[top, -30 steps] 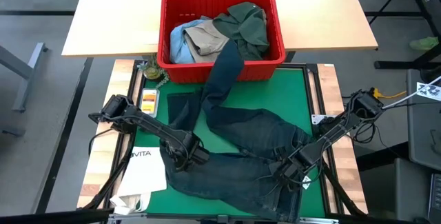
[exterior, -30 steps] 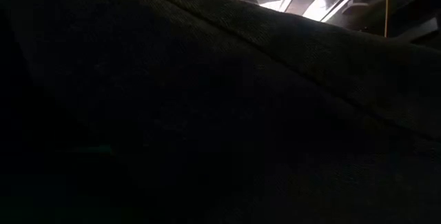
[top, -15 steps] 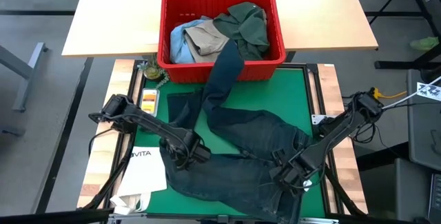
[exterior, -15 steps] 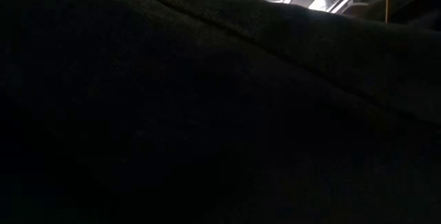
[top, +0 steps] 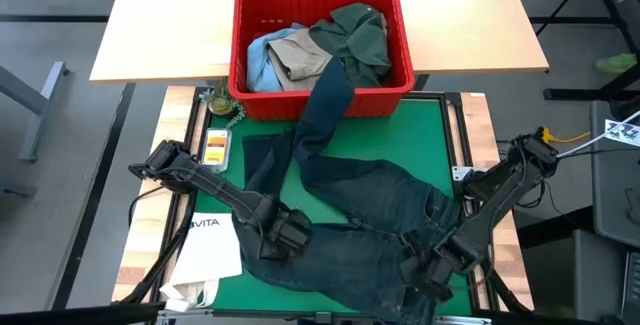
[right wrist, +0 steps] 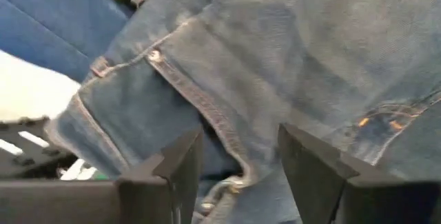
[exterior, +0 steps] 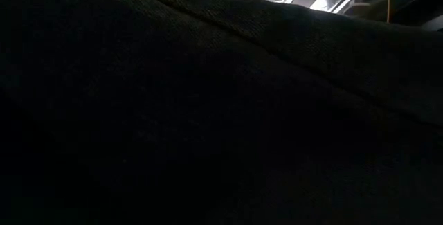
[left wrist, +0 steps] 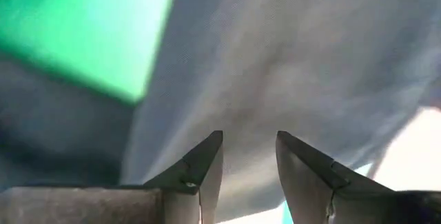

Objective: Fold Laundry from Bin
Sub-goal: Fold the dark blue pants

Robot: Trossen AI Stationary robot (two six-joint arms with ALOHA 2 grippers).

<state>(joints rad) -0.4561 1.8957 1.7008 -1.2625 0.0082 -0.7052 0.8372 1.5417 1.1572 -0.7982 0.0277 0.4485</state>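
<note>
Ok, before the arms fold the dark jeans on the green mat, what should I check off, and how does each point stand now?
1. Dark blue denim jeans out of the red plastic crate: not ok, one leg hangs over its rim.
2. Left gripper open above the jeans: ok.
3. Right gripper at the waistband, jaws apart: ok.
4. White paper bag off the jeans: cannot tell, edges meet.
5. Low view unobstructed: not ok, dark cloth covers it.

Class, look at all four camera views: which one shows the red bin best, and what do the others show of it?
The high view shows it best: the whole red bin from above, with garments inside and the dark jeans trailing over its front wall onto the mat. The low view is blocked by dark cloth, and both wrist views show mostly fabric, so none shows the bin.
</note>
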